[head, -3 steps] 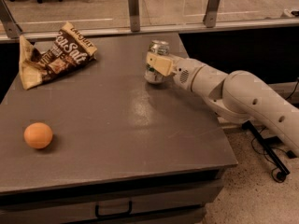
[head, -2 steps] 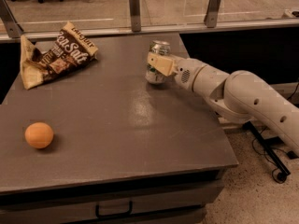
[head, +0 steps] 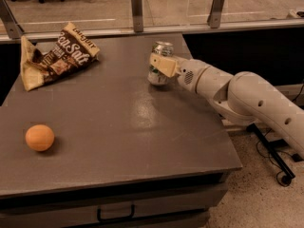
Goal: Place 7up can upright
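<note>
The 7up can (head: 160,56) is a silvery can with faint green marks. It stands upright on the grey table (head: 123,127) near its far right edge. My gripper (head: 161,66) reaches in from the right on a white arm (head: 247,99). Its cream fingers (head: 163,65) are closed around the can's middle, with the can's base on or just above the tabletop.
A crumpled brown and cream chip bag (head: 54,56) lies at the table's far left. An orange (head: 39,137) sits near the front left. A glass barrier with metal posts (head: 137,4) runs behind the table. A drawer handle (head: 116,215) is below the front edge.
</note>
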Action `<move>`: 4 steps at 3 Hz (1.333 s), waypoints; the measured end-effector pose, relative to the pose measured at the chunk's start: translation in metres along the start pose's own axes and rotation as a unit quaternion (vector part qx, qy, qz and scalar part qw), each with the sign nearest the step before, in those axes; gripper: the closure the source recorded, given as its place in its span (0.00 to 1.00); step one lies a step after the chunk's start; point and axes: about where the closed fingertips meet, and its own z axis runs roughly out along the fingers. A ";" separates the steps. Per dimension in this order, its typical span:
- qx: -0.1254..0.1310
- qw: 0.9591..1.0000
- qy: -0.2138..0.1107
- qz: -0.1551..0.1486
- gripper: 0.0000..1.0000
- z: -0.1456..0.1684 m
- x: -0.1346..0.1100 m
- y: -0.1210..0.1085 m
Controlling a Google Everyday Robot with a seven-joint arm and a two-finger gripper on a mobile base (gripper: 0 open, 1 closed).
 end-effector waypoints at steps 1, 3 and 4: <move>0.000 1.000 0.000 0.000 1.00 0.000 0.000 0.000; -0.028 0.998 -0.007 -0.049 1.00 0.006 -0.025 0.012; -0.083 0.987 -0.031 -0.131 1.00 0.016 -0.070 0.043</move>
